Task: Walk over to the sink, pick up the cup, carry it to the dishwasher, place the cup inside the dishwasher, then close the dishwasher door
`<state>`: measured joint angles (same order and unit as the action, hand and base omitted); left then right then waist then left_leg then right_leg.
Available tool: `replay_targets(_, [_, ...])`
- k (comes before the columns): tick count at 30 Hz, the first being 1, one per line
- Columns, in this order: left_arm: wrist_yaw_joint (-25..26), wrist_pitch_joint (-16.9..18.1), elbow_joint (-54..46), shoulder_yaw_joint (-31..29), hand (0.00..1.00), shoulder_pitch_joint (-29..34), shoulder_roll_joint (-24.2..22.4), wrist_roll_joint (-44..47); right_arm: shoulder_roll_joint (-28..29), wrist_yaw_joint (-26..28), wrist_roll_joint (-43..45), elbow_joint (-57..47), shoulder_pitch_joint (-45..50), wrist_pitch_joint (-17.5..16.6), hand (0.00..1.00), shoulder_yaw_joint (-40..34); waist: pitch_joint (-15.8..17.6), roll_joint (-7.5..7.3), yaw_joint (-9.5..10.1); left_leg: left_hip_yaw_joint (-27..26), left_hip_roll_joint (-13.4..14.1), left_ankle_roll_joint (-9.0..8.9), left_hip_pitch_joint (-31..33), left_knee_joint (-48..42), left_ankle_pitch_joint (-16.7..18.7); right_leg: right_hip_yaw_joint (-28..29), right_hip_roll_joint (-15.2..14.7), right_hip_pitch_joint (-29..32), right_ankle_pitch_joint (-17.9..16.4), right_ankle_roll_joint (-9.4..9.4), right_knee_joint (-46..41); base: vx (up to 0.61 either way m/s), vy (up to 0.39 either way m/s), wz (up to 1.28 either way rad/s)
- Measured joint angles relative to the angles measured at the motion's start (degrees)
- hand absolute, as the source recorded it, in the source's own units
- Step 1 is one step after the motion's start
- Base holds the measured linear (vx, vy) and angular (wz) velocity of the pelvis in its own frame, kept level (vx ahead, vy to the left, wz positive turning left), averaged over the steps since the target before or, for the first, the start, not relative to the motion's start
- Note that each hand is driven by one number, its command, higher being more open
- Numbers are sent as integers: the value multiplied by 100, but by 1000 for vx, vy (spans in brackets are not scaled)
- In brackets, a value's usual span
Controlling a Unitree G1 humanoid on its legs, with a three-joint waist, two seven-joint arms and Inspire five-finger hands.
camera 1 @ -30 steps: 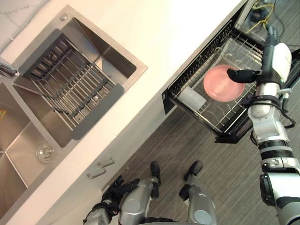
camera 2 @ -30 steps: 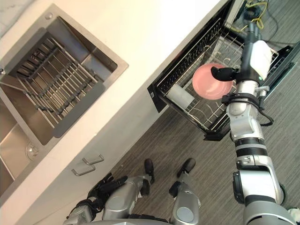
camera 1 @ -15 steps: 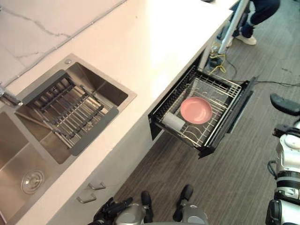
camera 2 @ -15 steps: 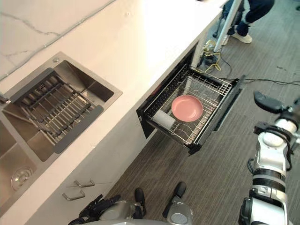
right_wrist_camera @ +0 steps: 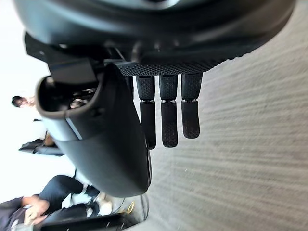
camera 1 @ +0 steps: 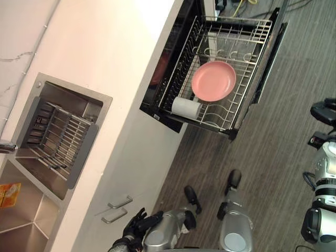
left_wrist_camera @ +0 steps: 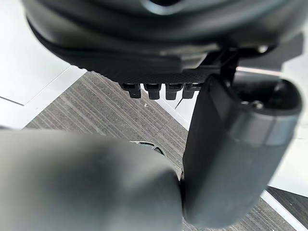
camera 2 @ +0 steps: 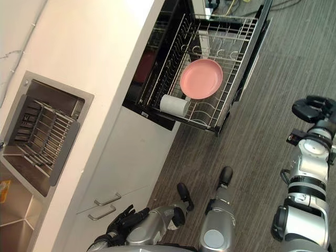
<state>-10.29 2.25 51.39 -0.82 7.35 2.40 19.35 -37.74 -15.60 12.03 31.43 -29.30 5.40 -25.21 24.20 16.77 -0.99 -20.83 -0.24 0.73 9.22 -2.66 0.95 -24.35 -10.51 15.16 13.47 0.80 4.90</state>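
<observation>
Stainless-steel sink (camera 1: 79, 102) with dark slatted drain rack (camera 1: 55, 134) at left; left hand (camera 2: 125, 219) low, fingers loosely spread, empty; white cylindrical cup (camera 1: 186, 107) lies sideways in pulled-out wire dishwasher basket (camera 1: 247, 42), just beside round pink plate (camera 1: 213, 80); right hand (camera 2: 312, 109) at right, fingers partly curled, empty.

Bright glare across pale countertop (camera 1: 121, 47)

Cannot make out the blurred people (right_wrist_camera: 29, 209) on the thumb side of the fingers (right_wrist_camera: 168, 120) of the right hand (right_wrist_camera: 159, 53). Cannot identify the small orange item (camera 1: 9, 193) in the sink (camera 1: 23, 231), cropped at the edge.
</observation>
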Motion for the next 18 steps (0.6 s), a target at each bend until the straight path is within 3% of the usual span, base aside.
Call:
replay_targets(9, [-223,-36,10,-3,100,6,-77,373,350,289,-831,-203,-435,7,0,627,43,43,174,511,-143,64,16,38,-127,-435,-212,-161,-117,98,-135,19,69,26])
replay_targets(15, [-424,-191,82,-6,100,10,-120,432,177,308,-785,743,-629,4,0,851,0,100,236,1099,-241,57,-262,171,-306,-934,-655,-255,-898,182,-1268,-2,41,52])
replay_targets(18, [-626,-249,128,0,100,63,-169,433,-35,346,-485,1156,-664,-11,0,971,-108,242,316,1453,-348,32,-328,303,-394,-1284,-1038,-241,-1333,221,-1988,-31,9,78])
